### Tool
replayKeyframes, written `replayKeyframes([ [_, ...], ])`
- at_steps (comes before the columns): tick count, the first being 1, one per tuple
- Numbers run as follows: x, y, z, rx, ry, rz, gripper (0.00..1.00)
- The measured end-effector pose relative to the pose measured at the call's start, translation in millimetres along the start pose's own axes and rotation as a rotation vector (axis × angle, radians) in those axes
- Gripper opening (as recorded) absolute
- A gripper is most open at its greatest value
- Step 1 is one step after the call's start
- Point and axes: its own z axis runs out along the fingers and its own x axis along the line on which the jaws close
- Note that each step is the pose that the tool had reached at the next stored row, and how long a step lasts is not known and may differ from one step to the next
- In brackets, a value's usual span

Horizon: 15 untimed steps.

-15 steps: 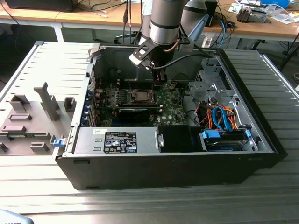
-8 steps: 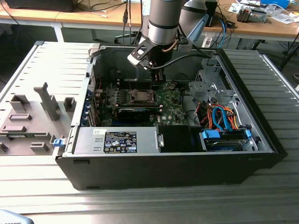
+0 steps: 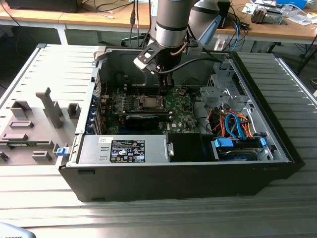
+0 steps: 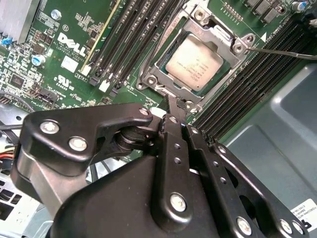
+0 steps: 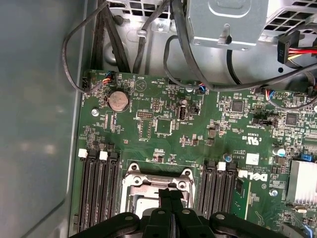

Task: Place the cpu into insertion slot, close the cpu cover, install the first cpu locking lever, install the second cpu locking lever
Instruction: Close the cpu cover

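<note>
A ribbed metal worktop [image 3: 49, 213] carries an open computer case [image 3: 173, 181] that takes up most of the exterior view. A grey fixture tray [image 3: 34, 124] lies beside it on the exterior view's left. From the upper middle of that frame the robot arm [image 3: 171, 25] reaches down into the case, over the green motherboard [image 3: 181, 111]. On the board, long black memory slots [image 4: 133, 34] flank the insertion slot [image 3: 148, 102], which sits near the centre of the exterior view. The cpu cover [image 4: 151, 74] lies flat on the socket, and the cpu [image 4: 194, 63] shows through its window, seated in the slot with its pale face up. The gripper [image 4: 173, 106] is clenched, its fingers pressed together with nothing visible between them. In the second wrist view its tip meets the near edge of the cover frame. A thin metal rod [image 4: 282, 52], probably a locking lever, runs out from a socket corner across the memory slots; I cannot tell whether it is latched. The main risk, as I judge it, is the narrow tip slipping off the thin frame edge under pressure and scraping the board or a memory slot. The cover could also spring up if a lever is not properly hooked.
</note>
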Motion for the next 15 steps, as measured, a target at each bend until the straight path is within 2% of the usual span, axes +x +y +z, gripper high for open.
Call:
replayKeyframes([
  [15, 0.7, -5.9, 1.3, 0.0, 0.0001, 0.0, 0.11],
])
